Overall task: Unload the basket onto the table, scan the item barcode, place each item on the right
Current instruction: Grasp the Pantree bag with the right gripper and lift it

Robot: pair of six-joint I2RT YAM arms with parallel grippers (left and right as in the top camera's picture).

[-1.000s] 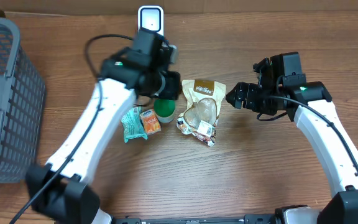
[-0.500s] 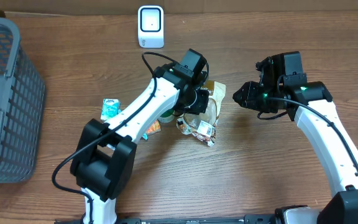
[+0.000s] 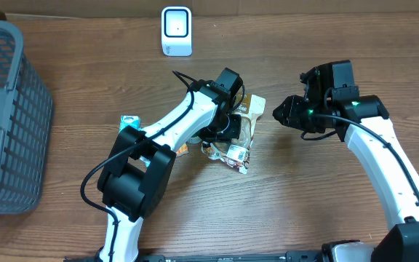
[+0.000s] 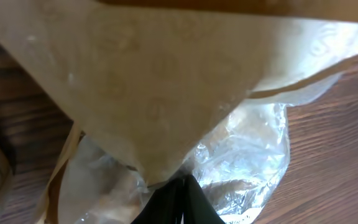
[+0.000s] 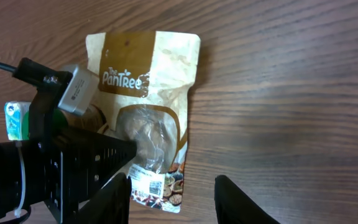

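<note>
The wooden table (image 3: 49,233) bore a grey basket (image 3: 6,109) at 9 o'clock. At centre, the left gripper (image 3: 228,131) was clamped on the snack pouch (image 3: 252,108) (slippery film). A slow lift toward the scanner (image 3: 176,30) at 12 o'clock looked wisest. At 3 o'clock, the right gripper (image 3: 276,113) stood apart and empty.

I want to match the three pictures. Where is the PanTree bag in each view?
Overhead: the bag lies at centre, partly under the left gripper.
Left wrist: the bag fills most of the frame, above the left gripper at bottom centre.
Right wrist: the bag is left of centre, label upright.
Shared landmark: the left gripper, shut on the bag.
</note>
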